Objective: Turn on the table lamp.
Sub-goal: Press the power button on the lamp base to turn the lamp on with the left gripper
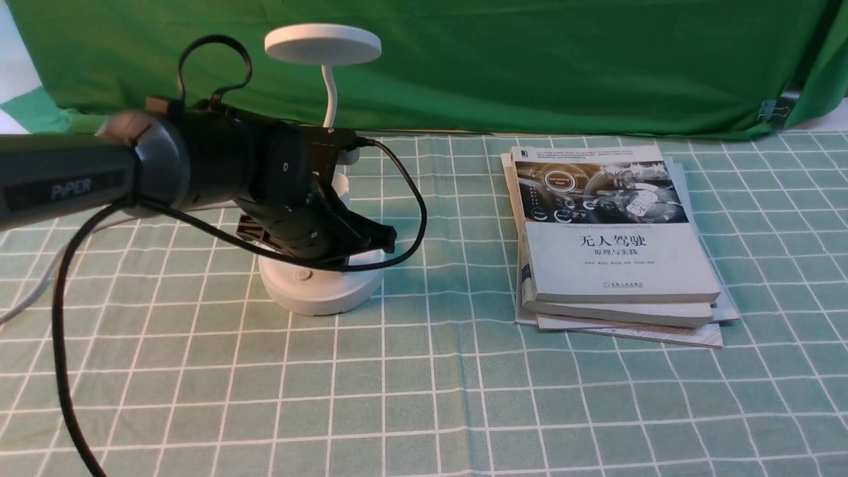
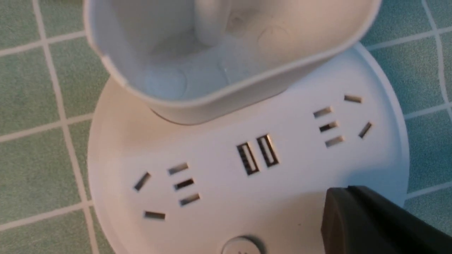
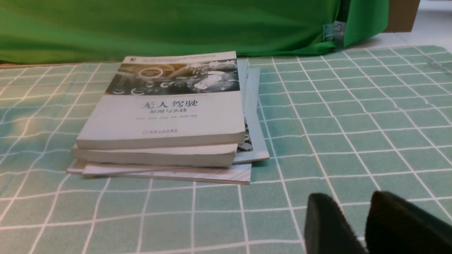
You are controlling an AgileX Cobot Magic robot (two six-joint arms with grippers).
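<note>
While tbl lamp (image 1: 322, 45) stands under L gripper (image 2: 339, 197), books (image 1: 619, 232) lie apart.

Open checked cloth (image 1: 464, 371) between the lamp base (image 1: 321, 291) and the book stack (image 1: 616, 238).

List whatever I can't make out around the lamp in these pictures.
- Power button: left wrist view, its lower part is cut off by the picture's edge.
- Sockets on the lamp's base: front view, hidden behind the left arm.
- Left claw's opening: left wrist view, only a dark part shows, cut off by the edge.
- Small print on the top book: front view, too small.
</note>
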